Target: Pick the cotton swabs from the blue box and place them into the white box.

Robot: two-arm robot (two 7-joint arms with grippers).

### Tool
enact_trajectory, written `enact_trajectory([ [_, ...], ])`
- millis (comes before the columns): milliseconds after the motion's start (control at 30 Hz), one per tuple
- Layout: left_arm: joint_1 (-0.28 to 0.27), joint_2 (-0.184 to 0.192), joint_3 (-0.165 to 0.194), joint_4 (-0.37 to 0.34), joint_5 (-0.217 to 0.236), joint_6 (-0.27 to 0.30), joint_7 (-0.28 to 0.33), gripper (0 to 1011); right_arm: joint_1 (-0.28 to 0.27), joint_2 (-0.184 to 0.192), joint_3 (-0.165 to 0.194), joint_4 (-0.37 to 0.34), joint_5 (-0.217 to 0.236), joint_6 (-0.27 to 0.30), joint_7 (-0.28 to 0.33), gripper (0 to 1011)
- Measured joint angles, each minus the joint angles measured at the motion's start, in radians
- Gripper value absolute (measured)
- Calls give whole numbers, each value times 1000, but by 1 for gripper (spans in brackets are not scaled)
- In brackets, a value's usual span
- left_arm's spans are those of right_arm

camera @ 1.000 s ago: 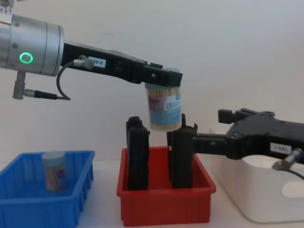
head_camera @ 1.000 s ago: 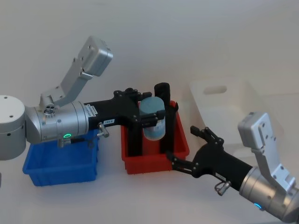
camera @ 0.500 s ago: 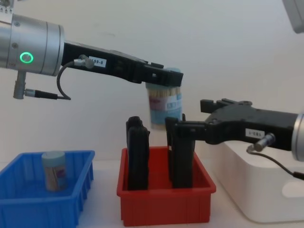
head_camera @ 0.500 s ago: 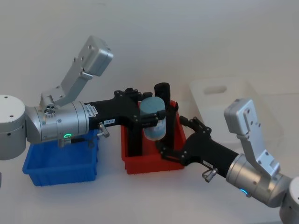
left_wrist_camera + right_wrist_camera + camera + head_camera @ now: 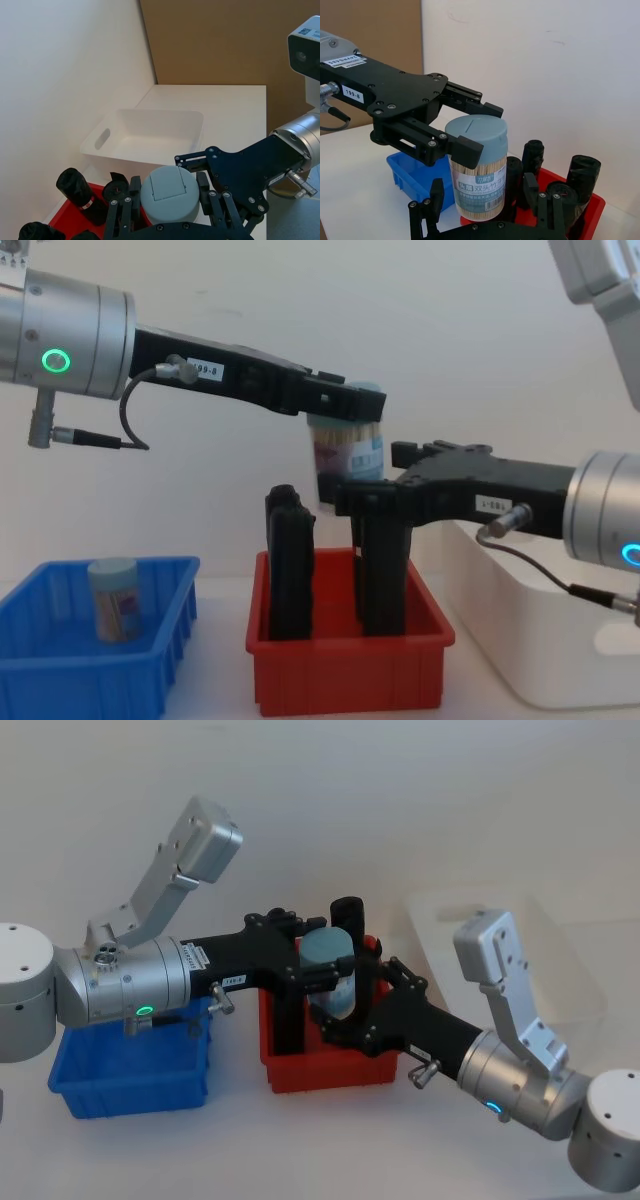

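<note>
Blue ribbed plastic: the blue box (image 5: pixel 130 1085) is sitting at 9 o'clock of the red bin (image 5: pixel 345 680), with one cotton swab jar (image 5: pixel 113 598) standing upright inside it, pale teal lid uppermost. Left gripper (image 5: pixel 345 403) is reaching across from 9 o'clock, its jaws pinching a second swab jar (image 5: pixel 479 175) at the lid and upper wall. That jar is hanging upright in the air over the red bin, clear of the black rolls (image 5: pixel 290 565) standing in the bin beneath it. Right gripper (image 5: pixel 481 192) is reaching in from 4 o'clock in the head view, jaws spread, with one finger lying on each side of the hanging jar's lower half. The fingers (image 5: pixel 437 197) are not touching the jar. White box (image 5: pixel 560 970) is sitting at 2 o'clock of the red bin, just beside it, partly behind the right arm.
</note>
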Motion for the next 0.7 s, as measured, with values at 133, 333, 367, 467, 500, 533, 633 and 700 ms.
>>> enact_trajectory([
  [133,0,0,0,0,0,0,0,671,17,-12,-4,24,0,0,3,1000],
  [333,0,0,0,0,0,0,0,671,39,-25,-9,52,2,3,8,870],
  [367,0,0,0,0,0,0,0,671,41,-27,-10,56,2,4,9,863],
  [467,0,0,0,0,0,0,0,671,49,-32,-13,67,2,6,14,766],
  [500,0,0,0,0,0,0,0,671,54,-35,-14,73,2,7,17,732],
  [533,0,0,0,0,0,0,1,671,55,-35,-15,75,2,8,18,688],
  [633,0,0,0,0,1,0,1,671,62,-39,-17,83,3,9,22,645],
  [700,0,0,-1,0,1,0,1,671,64,-40,-18,86,3,10,24,642],
])
